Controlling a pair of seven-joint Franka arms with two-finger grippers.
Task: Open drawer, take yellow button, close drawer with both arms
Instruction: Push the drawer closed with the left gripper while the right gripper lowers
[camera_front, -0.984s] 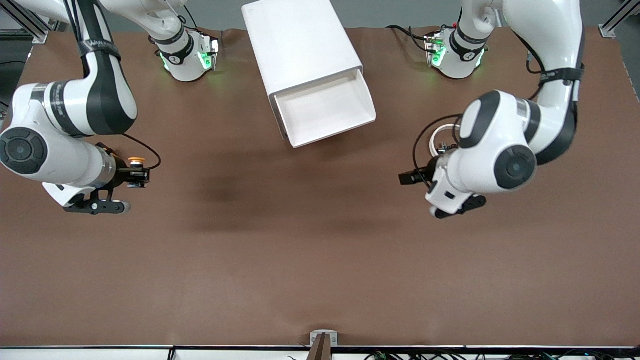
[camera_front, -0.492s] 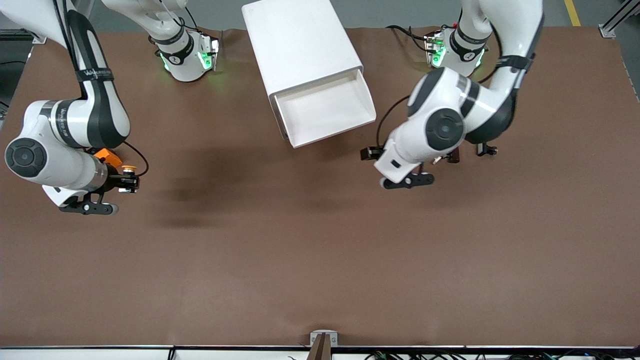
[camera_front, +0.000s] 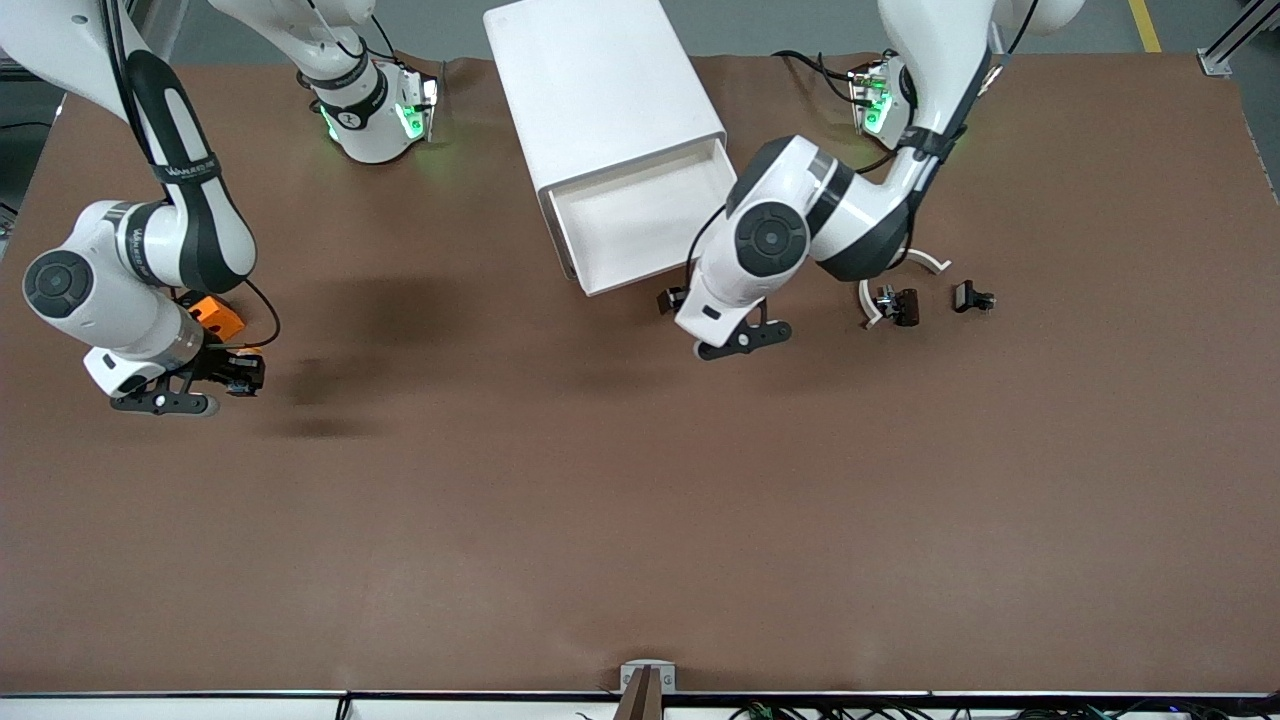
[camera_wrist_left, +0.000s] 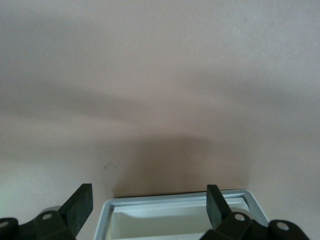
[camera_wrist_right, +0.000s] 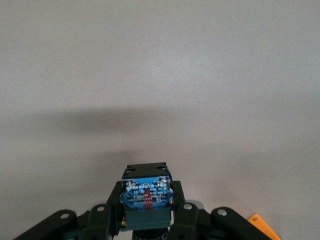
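The white cabinet (camera_front: 600, 90) stands at the table's robot side with its top drawer (camera_front: 665, 272) pulled out and bare inside. My left gripper (camera_front: 673, 298) is open at the drawer's front edge. In the left wrist view its fingers (camera_wrist_left: 80, 205) stand wide apart with the drawer's front rim (camera_wrist_left: 175, 204) between them, touching nothing. My right gripper (camera_front: 240, 372) is low over the table at the right arm's end, shut on the button (camera_wrist_right: 146, 192). The button's blue-black body shows between the fingers in the right wrist view. Its yellow cap is hidden.
An orange square block (camera_front: 215, 315) lies right beside the right gripper; its corner shows in the right wrist view (camera_wrist_right: 262, 225). Small dark parts (camera_front: 900, 305) (camera_front: 972, 297) and a white curved piece (camera_front: 925, 262) lie toward the left arm's end of the table.
The left arm swung from its end of the table to the drawer's front edge. The right gripper carried the button toward the right arm's end and lower, beside the orange block.
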